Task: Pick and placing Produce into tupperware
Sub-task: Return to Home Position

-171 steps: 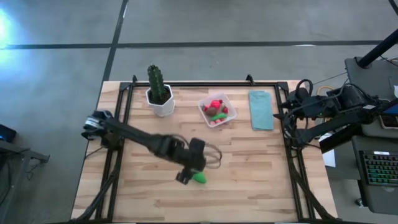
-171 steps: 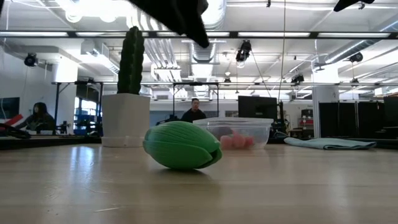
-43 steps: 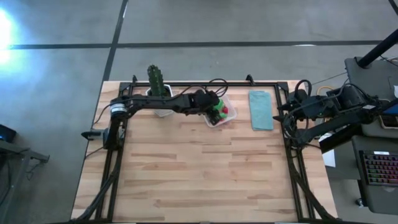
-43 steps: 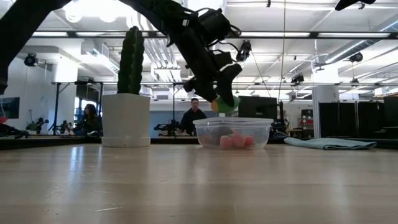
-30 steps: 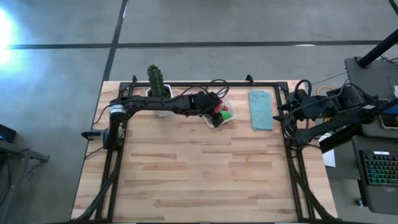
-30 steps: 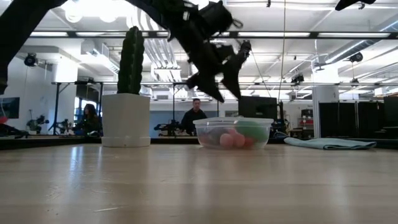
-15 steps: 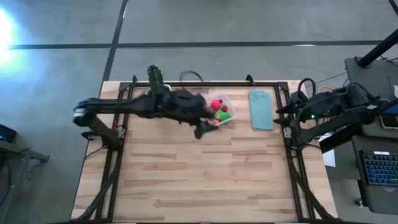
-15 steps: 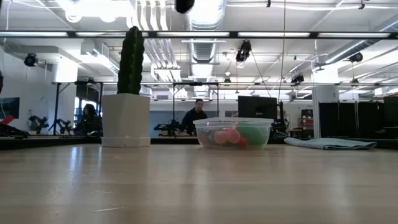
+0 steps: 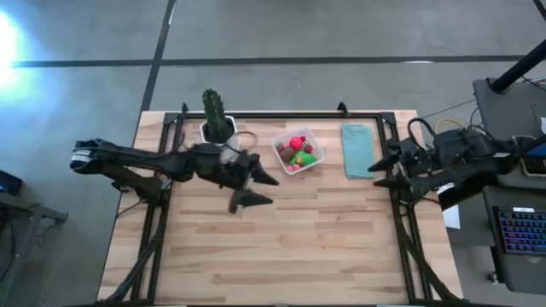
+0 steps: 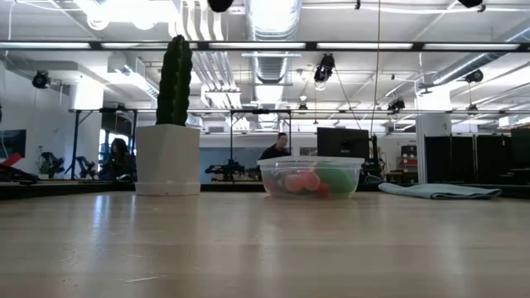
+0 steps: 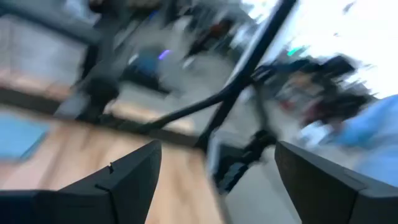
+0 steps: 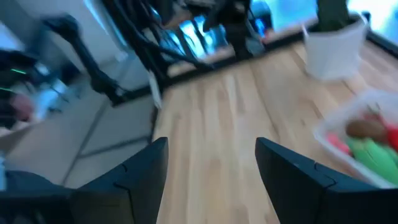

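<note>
Several produce pieces (image 9: 298, 145) lie heaped inside the tupperware (image 10: 272, 177): red, green and one brown, with none that I can see left out on the bench (image 9: 324, 239). Judged from that, the filling looks finished, which would explain why both arms hang clear of it. The left jaws hover above the bench near the tupperware, on its cactus (image 9: 213, 109) side, spread wide and empty. The right jaws sit well apart from the tupperware, beyond the blue cloth (image 9: 358, 151), also parted with nothing between them. Being squarish, the tupperware has no real long axis; it stands mouth up, turned slightly askew. A green oblong piece (image 12: 372, 153) lies flat inside, touching the brown one.
</note>
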Available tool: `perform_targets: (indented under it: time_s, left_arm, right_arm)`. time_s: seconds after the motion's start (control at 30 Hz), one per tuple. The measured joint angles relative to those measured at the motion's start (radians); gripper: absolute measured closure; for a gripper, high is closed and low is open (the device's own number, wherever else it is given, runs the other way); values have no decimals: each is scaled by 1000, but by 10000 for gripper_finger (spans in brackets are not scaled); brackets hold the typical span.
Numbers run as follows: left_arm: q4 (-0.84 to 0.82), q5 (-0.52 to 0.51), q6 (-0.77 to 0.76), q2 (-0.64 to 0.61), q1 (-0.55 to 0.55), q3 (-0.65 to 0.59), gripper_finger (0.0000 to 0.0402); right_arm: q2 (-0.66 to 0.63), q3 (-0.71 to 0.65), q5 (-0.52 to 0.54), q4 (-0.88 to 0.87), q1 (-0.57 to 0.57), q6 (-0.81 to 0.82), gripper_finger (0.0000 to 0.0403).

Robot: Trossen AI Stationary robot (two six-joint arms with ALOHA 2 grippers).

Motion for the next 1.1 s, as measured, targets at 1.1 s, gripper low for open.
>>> perform_targets:
  time_s: [1.1]
  left_arm:
    - [203,-56,-2,-1138,74,-926,103]
  right_arm:
    - [-460,-256,133,64,-1,-101,170]
